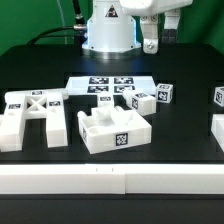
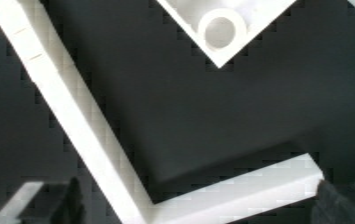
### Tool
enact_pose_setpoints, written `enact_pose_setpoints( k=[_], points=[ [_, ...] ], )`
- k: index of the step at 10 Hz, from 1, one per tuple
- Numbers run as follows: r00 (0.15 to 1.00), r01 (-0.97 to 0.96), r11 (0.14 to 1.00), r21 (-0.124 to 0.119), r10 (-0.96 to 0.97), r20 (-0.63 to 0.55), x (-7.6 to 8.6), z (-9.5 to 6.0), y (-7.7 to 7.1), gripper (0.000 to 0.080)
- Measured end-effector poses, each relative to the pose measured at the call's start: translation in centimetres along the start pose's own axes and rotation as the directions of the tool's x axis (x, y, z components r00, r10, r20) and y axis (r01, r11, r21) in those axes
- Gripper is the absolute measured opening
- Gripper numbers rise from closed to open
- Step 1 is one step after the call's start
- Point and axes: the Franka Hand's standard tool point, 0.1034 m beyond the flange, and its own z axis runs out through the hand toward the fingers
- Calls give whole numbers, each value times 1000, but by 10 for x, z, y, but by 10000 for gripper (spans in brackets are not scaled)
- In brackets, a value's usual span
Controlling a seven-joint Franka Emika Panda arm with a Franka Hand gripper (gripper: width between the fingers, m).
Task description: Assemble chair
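Observation:
The chair parts are matte white and tagged, and lie apart on the black table. The X-braced frame (image 1: pixel 30 115) is at the exterior view's left. The square seat block (image 1: pixel 113 129) is in the middle at the front. Two small blocks (image 1: pixel 142 100) (image 1: pixel 163 93) lie behind it. Two more parts (image 1: pixel 219 97) (image 1: pixel 217 131) are at the right edge. My gripper (image 1: pixel 150 41) hangs high at the back beside the robot base, far from all parts. In the wrist view it (image 2: pixel 188 204) is open and empty, with dark blurred fingertips (image 2: pixel 32 203) set wide apart.
The marker board (image 1: pixel 108 85) lies flat behind the seat block. A white rail (image 1: pixel 110 178) runs along the table's front edge. The robot base (image 1: pixel 108 35) stands at the back centre. The wrist view shows white strips (image 2: pixel 76 110) on dark ground and a round ring (image 2: pixel 218 31).

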Motion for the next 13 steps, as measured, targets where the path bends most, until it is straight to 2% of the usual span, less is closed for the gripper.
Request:
enact_pose_setpoints(
  k=[5, 7, 9, 11, 13],
  points=[
    [1000, -2, 1000, 2, 2, 1, 0, 2, -1, 650],
    [989, -150, 989, 12, 150, 13, -8, 7, -7, 650],
    [934, -355, 935, 18, 355, 29, -16, 12, -6, 650],
    [901, -433, 901, 22, 432, 26, -14, 12, -7, 650],
    [822, -569, 822, 21, 569, 29, -13, 13, -8, 650]
  ],
)
